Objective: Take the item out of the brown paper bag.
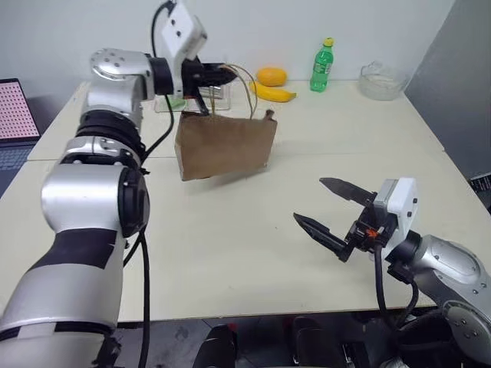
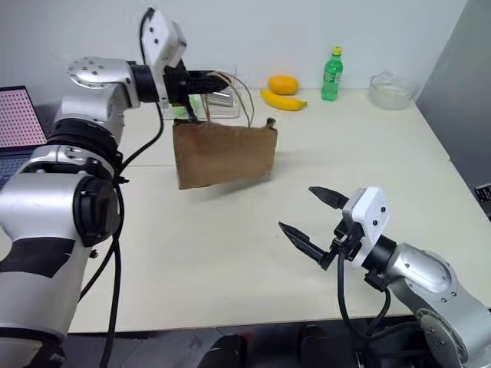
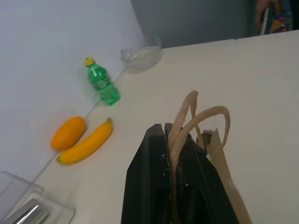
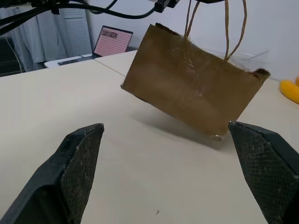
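Observation:
The brown paper bag [image 1: 226, 144] hangs tilted from its two thin loop handles [image 3: 196, 116], with a shadow on the table under it. My left gripper [image 1: 222, 75] is shut on those handles above the bag's open top. The bag's lowest corner [image 4: 217, 135] is close to the table; I cannot tell if it touches. The item is hidden inside the bag. My right gripper [image 1: 308, 199] hovers open near the table's front right, pointing toward the bag, with nothing between its fingers [image 4: 79, 158].
At the table's back stand a green soda bottle [image 1: 322, 66], a banana [image 1: 274, 93], an orange fruit [image 1: 271, 76], a glass bowl [image 1: 382, 80] and a clear container [image 1: 217, 93]. A laptop [image 1: 15, 115] sits at the far left.

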`<state>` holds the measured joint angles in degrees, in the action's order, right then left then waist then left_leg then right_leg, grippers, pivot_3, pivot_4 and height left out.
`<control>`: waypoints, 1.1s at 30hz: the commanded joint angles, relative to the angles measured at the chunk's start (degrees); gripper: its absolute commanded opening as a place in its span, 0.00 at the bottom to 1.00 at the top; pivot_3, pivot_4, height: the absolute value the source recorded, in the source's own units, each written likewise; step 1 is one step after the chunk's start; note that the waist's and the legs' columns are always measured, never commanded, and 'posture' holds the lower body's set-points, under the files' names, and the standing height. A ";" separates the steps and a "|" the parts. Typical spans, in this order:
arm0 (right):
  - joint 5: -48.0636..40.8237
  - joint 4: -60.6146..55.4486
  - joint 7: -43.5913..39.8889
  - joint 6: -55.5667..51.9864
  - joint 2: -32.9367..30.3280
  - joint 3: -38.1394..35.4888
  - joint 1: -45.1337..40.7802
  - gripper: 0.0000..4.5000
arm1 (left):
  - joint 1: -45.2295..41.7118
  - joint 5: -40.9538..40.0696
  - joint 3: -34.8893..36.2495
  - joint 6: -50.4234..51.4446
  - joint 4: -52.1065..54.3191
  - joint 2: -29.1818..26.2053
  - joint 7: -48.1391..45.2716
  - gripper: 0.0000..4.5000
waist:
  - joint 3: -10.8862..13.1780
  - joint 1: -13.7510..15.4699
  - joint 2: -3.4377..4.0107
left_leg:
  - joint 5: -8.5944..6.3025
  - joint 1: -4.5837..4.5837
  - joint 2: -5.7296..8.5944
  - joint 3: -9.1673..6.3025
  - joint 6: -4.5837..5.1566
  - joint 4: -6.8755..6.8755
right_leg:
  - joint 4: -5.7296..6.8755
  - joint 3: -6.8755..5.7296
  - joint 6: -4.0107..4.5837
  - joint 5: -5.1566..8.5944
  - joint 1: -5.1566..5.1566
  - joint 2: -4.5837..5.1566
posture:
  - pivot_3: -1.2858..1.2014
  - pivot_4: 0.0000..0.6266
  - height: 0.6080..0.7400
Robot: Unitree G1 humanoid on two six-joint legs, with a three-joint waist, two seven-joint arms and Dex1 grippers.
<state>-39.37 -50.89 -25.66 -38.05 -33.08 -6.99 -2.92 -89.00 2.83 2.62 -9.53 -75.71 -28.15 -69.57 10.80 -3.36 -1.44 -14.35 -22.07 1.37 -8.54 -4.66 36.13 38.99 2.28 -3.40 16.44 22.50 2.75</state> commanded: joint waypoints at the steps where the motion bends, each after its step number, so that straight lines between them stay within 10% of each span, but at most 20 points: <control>1: -0.86 -3.83 3.16 -0.10 0.18 -1.94 1.09 1.00 | -2.45 -0.07 0.35 -1.53 0.65 0.68 -0.47 0.00 | 0.00 0.00 -0.01 | 0.00 0.00 0.00 0.00 0.00 0.00 | 0.00 0.01 0.00 0.00 0.00 0.00 | 0.52 0.24 1.00; 28: -1.13 -4.60 6.37 0.40 -0.36 -0.33 0.94 1.00 | 2.80 7.64 -3.57 -8.01 -0.30 -0.24 5.40 0.00 | 0.01 0.04 -0.02 | 0.00 0.00 0.03 0.02 0.00 0.04 | 0.02 0.03 0.00 -0.01 -0.01 0.01 | 0.52 0.24 1.00; 33: -0.79 -4.16 5.74 0.44 -0.56 0.34 0.47 1.00 | 3.55 7.72 -3.84 -6.83 -0.21 -1.45 4.04 0.27 | 0.01 0.01 -0.02 | 0.00 0.01 0.02 0.02 0.00 0.04 | 0.04 0.03 0.01 -0.01 -0.01 0.00 | 0.52 0.24 1.00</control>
<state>-39.58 -53.48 -19.59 -38.69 -33.26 -6.55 -1.72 -85.03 10.61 -1.41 -16.41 -77.08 -28.44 -64.93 10.81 -3.34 -1.46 -14.35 -22.05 1.39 -8.52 -4.65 36.18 39.04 2.30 -3.40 16.43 22.49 2.75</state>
